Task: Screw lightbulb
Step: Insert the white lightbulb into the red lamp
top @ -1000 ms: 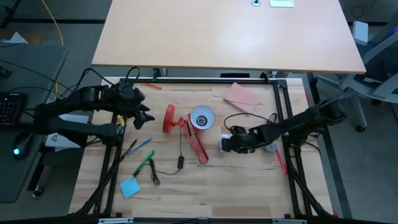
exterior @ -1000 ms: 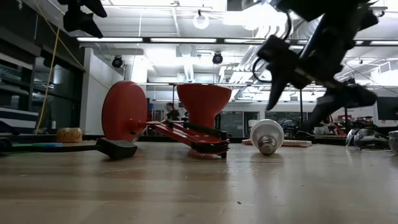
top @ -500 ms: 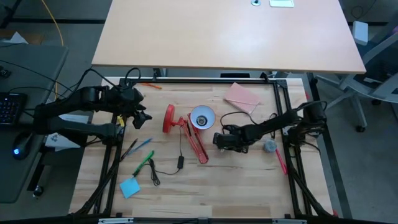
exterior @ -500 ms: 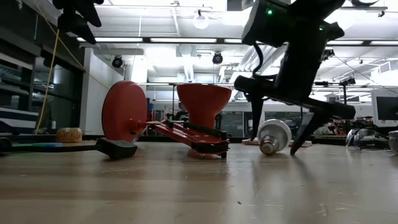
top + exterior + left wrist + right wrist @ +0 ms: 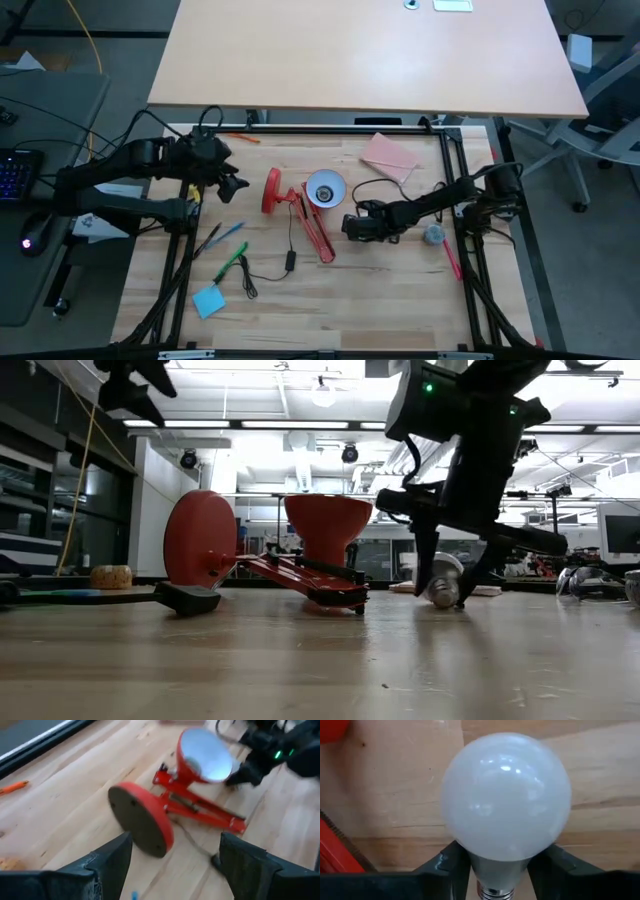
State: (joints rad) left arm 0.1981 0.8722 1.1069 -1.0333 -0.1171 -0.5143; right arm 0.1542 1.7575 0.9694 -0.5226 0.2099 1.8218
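The white lightbulb (image 5: 506, 795) lies on its side on the table, right of the red lamp (image 5: 300, 205). The lamp also lies on its side, on the rim of its round base (image 5: 200, 540) and its arm; its shade (image 5: 325, 189) shows a white inside. My right gripper (image 5: 352, 226) is down at the table and shut on the bulb (image 5: 443, 582). My left gripper (image 5: 235, 185) hangs open and empty above the table left of the lamp's base (image 5: 145, 820), its fingers wide apart (image 5: 175, 870). My right gripper pinches the bulb's grey neck (image 5: 497, 870), between the white globe and the screw base, between its two fingers (image 5: 451, 862). The fingers slant down from the table's right side, one on each side of the bulb (image 5: 428, 565). The bulb lies on the table.
A pink pad (image 5: 389, 155) lies at the far right. A small grey round object (image 5: 433, 235) and a red pen (image 5: 452, 260) lie right of my right gripper. The lamp's black cord (image 5: 290, 262), a green pen (image 5: 232, 262) and a blue note (image 5: 208, 300) lie at the near left.
My right gripper has moved toward the table's left edge and down onto the lightbulb. Its fingers first stood wide on either side of the bulb, then drew together on it. The bulb stays on the table.
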